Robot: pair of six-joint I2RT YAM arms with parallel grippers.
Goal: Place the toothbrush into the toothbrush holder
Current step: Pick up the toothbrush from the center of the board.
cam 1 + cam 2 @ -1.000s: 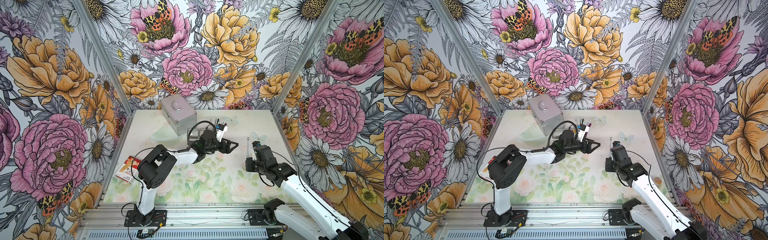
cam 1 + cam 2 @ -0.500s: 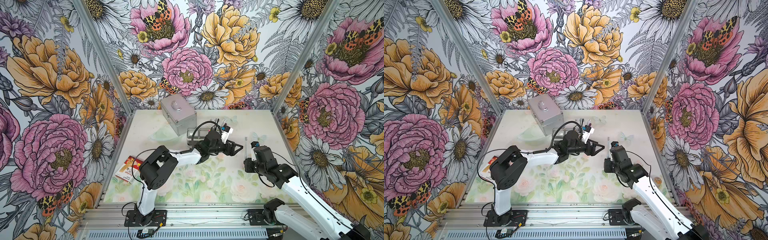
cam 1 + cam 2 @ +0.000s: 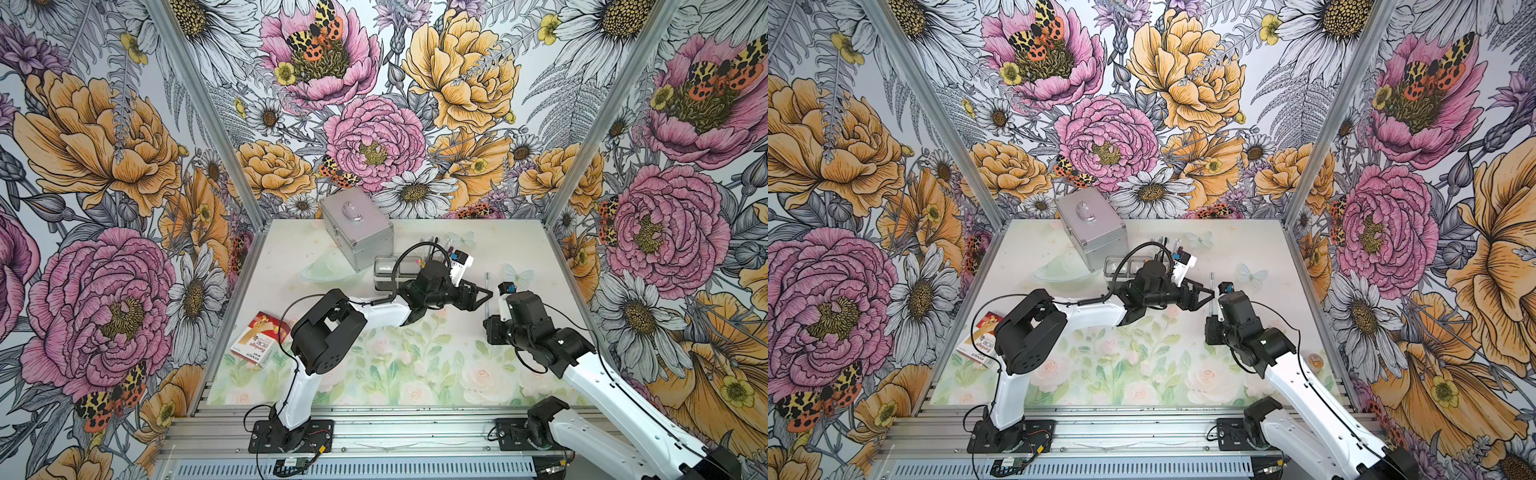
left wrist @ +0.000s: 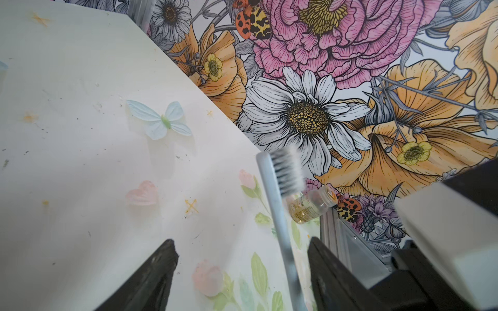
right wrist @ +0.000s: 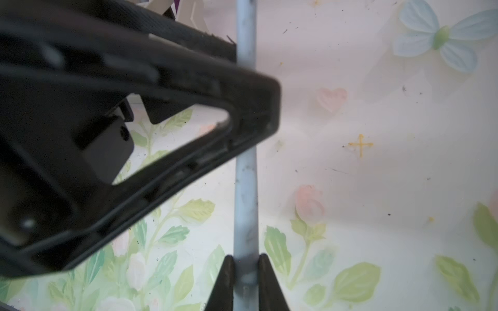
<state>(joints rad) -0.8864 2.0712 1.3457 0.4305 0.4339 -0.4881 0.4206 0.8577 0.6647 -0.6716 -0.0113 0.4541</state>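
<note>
- A desk (image 3: 415, 374) printed with pale roses and green leaves is forming the floor of the booth, and walls (image 3: 374, 124) papered with big pink, orange and white flowers are closing it in on three sides
- A silver case (image 3: 357, 232) is standing near the back wall, a bandage box (image 3: 259, 340) is lying by the desk's left edge, and a small bottle (image 4: 310, 207) is lying by its right edge
- The toothbrush holder (image 3: 384, 270) is sitting just in front of the case, partly hidden behind the left arm (image 3: 374, 316)
- The right fingers (image 5: 245, 258) are pinching the lower handle of the toothbrush (image 4: 277, 210), holding it above the desk to the right of the holder, brush head pointing toward the back wall
- The left fingers (image 4: 241, 242) are standing wide apart, one on each side of the handle; whether either is touching it cannot be told
- A second ago the left fingers were stopping short of the toothbrush with a clear gap; the left arm is now reaching further right, and the right arm (image 3: 582, 374) is sitting slightly further left
- The case, box and holder are lying where they were
</note>
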